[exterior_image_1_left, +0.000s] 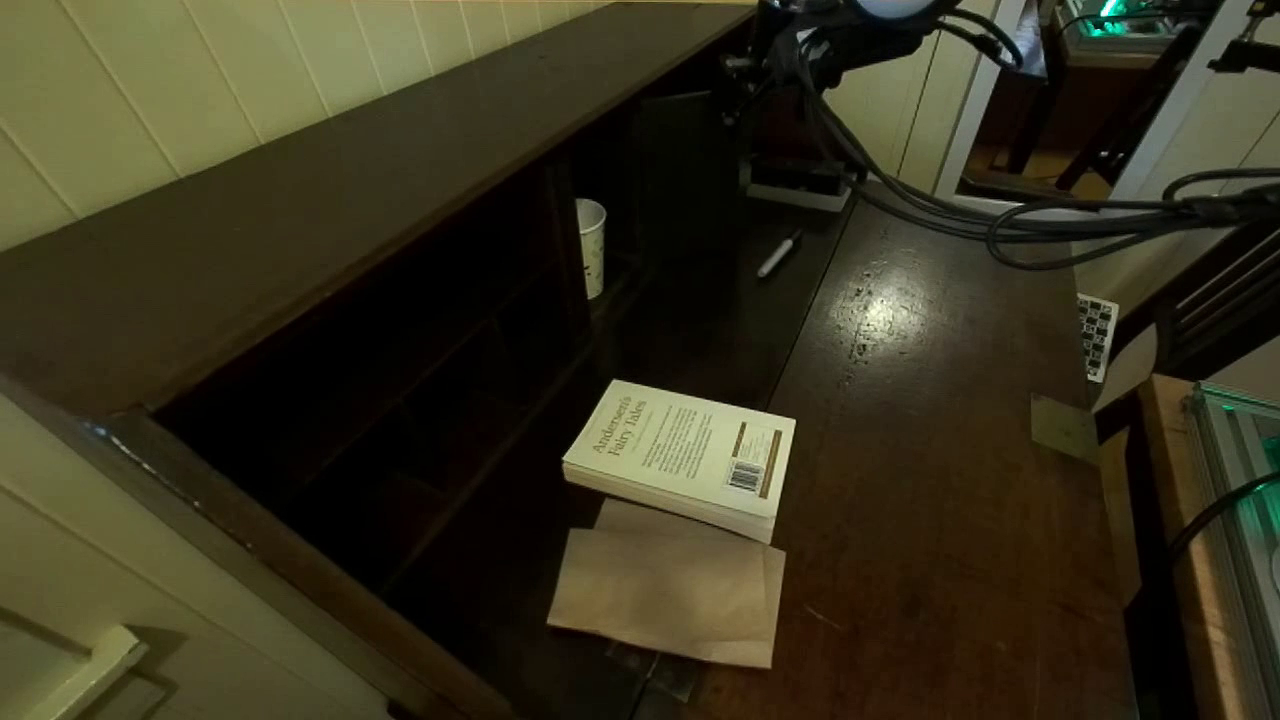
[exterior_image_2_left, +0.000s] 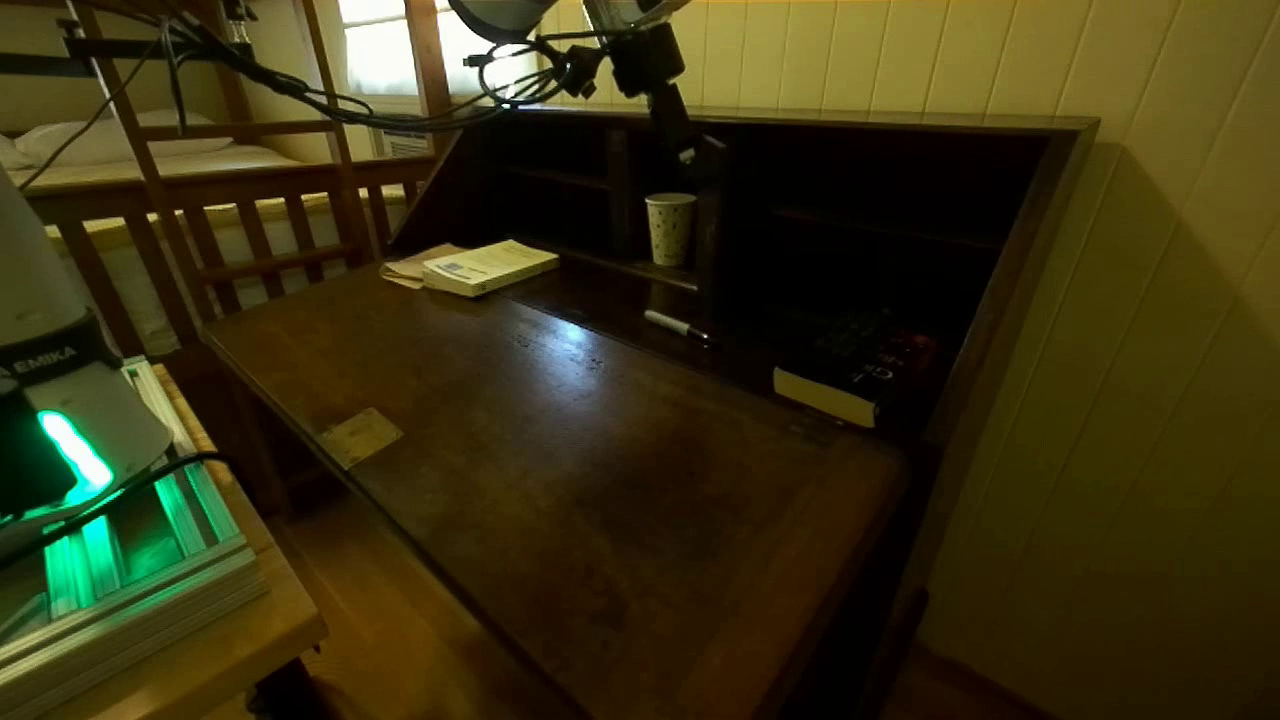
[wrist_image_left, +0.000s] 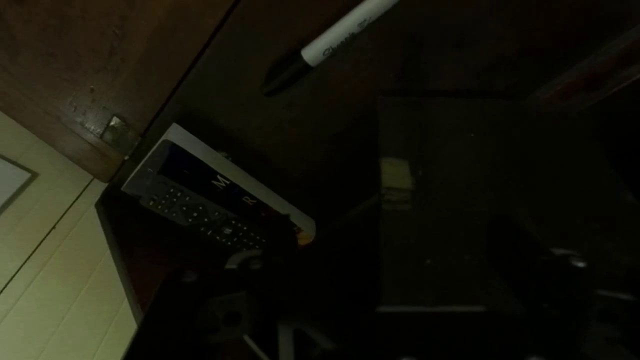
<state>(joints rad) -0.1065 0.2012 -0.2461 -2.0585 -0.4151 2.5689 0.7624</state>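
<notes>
I see the panel (exterior_image_1_left: 690, 178) between the cup (exterior_image_2_left: 669, 235) and the book (exterior_image_2_left: 838, 380), and a remote (wrist_image_left: 200, 211) lying on that book.

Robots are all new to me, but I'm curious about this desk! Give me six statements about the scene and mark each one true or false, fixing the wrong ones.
1) The marker is black and white. True.
2) The cup stands upright. True.
3) The marker is inside the cup. False: it lies on the desk.
4) The remote rests on a dark book. True.
5) Every book here lies open. False: the pale book and the dark book are both shut.
6) The remote is being held. False: the end effector is open, near a panel.
</notes>
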